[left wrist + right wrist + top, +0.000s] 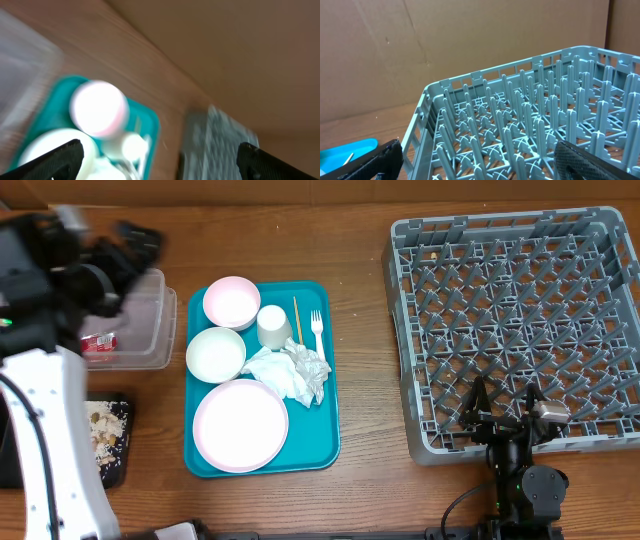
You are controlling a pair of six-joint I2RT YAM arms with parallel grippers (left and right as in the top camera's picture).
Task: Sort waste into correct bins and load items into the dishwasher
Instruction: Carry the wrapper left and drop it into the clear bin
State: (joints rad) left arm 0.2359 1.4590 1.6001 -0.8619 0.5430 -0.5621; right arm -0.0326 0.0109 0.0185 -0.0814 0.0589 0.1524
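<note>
The teal tray [325,442] carries a pale-pink plate [240,426], two bowls [231,302] [215,354], a white cup [274,326], a white fork [317,335], a thin wooden stick [296,318] and crumpled white napkins [293,369]. A red-and-white wrapper [98,345] lies in the clear tub [155,320]. Rice scraps [106,430] lie on the black tray [122,465]. My left gripper [140,238] is open and empty above the tub's far edge; its wrist view [160,160] is blurred. My right gripper [505,405] is open and empty at the near edge of the grey dish rack [510,320] [530,125].
Brown cardboard stands behind the table. Bare wood lies between the teal tray and the rack. My white left arm [50,420] crosses the left edge, next to the black tray.
</note>
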